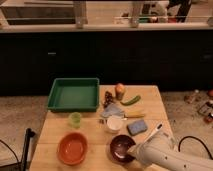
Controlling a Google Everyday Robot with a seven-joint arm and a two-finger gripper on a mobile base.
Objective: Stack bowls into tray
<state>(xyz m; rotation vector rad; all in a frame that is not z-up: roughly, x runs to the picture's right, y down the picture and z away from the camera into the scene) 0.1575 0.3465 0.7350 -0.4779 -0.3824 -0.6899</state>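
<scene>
The maroon bowl (121, 147) sits at the table's (95, 137) near edge, right of the orange bowl (72, 148), with the empty tray (74, 94) well beyond. The hand (131, 151) is at its right rim; grip state cannot be told. A shallow rim pinch could let the glossy bowl slip or tip toward the green cup (75, 119).

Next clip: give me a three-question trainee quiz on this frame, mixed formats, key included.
1. True or false: the green tray already holds a bowl.
2. Which bowl is the tool at: A) orange bowl B) maroon bowl?
3. Fill in: the green cup stands between the tray and the ____ bowl.

Key: 1 false, the tray holds no bowl; 2 B, at its right rim; 3 orange.
</scene>
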